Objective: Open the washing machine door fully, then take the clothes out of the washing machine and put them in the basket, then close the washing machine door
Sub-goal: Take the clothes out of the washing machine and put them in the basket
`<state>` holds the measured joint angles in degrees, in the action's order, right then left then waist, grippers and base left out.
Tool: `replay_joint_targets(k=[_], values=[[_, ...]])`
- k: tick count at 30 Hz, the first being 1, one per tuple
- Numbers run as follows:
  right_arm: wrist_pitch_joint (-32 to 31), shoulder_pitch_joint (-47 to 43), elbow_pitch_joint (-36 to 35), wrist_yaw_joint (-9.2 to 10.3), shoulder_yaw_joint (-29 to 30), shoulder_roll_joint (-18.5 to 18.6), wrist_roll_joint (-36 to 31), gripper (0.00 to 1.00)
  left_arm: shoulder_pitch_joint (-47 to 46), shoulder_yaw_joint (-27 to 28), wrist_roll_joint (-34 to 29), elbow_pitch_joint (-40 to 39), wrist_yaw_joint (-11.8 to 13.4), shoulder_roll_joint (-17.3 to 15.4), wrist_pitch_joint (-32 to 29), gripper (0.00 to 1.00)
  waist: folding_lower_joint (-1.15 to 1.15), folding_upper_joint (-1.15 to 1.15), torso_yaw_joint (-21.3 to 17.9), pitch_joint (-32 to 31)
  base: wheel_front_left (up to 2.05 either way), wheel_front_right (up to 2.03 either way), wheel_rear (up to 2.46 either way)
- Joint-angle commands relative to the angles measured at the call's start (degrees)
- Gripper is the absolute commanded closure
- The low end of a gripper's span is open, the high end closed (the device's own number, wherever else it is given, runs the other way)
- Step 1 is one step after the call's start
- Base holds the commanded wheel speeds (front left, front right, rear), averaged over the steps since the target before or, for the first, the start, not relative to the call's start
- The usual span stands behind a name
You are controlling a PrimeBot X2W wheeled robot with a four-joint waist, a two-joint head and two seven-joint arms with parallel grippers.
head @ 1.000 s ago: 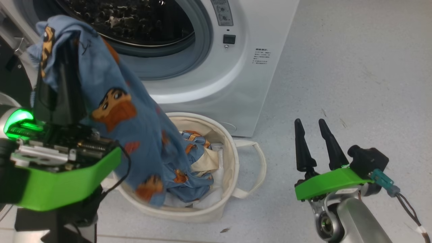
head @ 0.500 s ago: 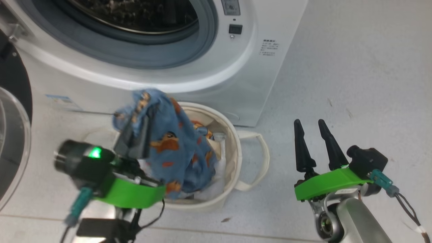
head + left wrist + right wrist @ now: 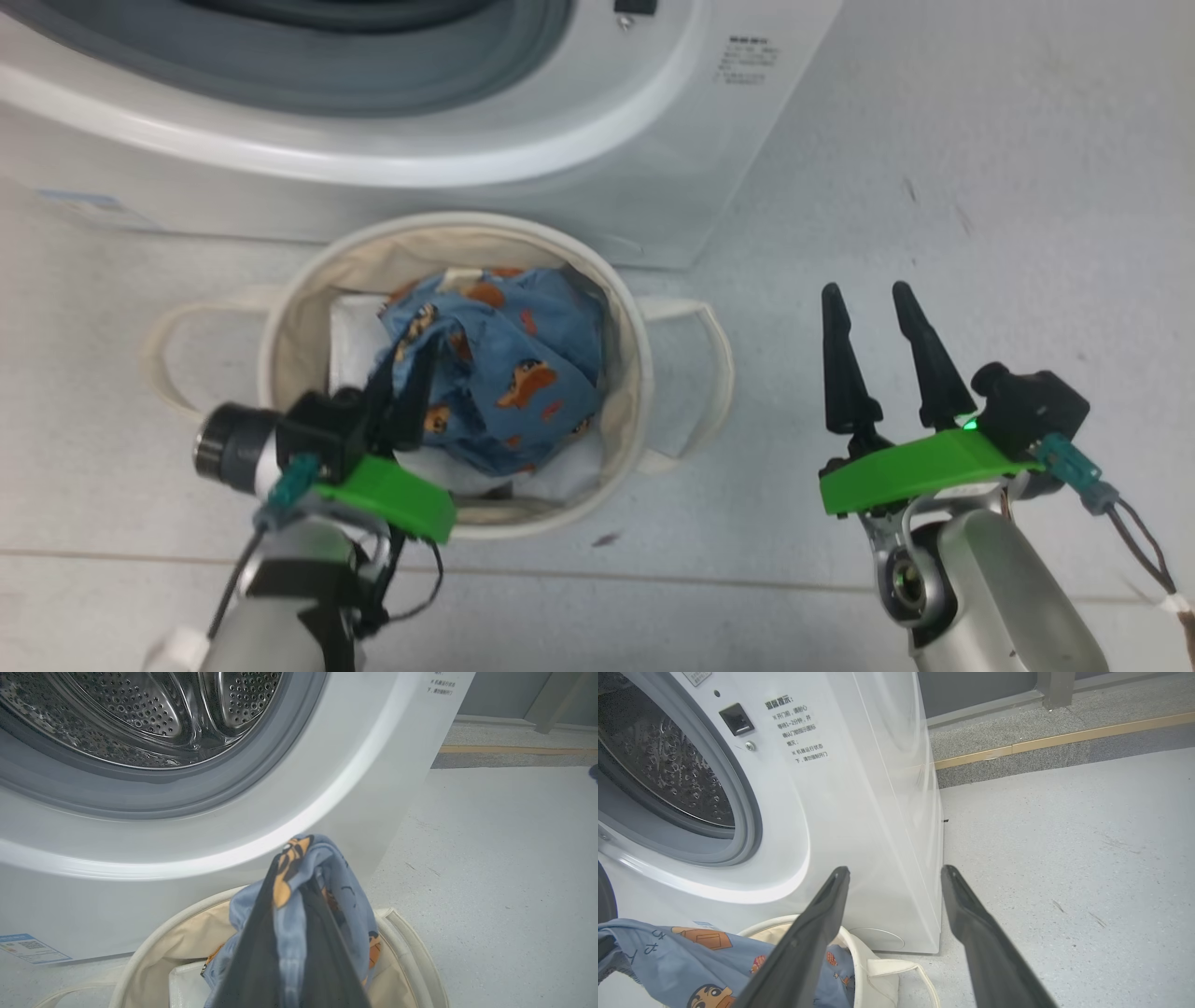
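Left gripper (image 3: 413, 369), dark fingers (image 3: 403, 406) pinched shut on the light blue cartoon-print garment (image 3: 523, 364), reaches into the round cream canvas basket (image 3: 280, 327) standing just in front of the white front-loading washing machine (image 3: 448, 177). Well to the right, the right gripper (image 3: 865, 294) hangs over pale floor (image 3: 980, 187), fingers spread, empty.

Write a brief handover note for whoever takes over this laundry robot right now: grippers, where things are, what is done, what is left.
Left gripper: shut on the clothes, which lie mostly in the basket.
Right gripper: open, empty, over the floor beside the basket.
Done: washing machine open; drum looks empty in the left wrist view.
Left: release the clothes, close the washing machine door.
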<state>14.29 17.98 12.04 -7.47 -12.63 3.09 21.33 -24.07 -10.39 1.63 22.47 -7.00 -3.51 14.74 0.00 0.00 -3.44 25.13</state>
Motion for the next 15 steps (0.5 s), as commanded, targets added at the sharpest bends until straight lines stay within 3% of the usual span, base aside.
replay_joint_targets(k=[1, 9, 15], values=[[0.71, 0.57, -1.93, -0.02, -0.85, -0.22, -0.46, 0.00, -2.66, 2.13, -0.43, 1.51, 0.89, -0.77, 0.26, 1.00, 0.00, 0.00, -1.57, 2.66, 0.00, 0.00, 0.00], [0.71, 1.92, -2.96, -0.02, -0.57, -0.22, 0.72, 0.00, -8.04, 3.58, -1.02, 12.88, 3.04, -2.40, 0.26, 1.00, 0.00, 0.00, -5.12, 6.90, 0.00, 0.00, 0.00], [0.71, 2.37, -3.36, -0.02, -0.25, -0.22, 1.16, 0.00, -9.65, 4.49, -0.67, 15.72, 3.51, -3.63, 0.26, 1.00, 0.00, 0.00, -6.42, 8.25, 0.00, 0.00, 0.00]])
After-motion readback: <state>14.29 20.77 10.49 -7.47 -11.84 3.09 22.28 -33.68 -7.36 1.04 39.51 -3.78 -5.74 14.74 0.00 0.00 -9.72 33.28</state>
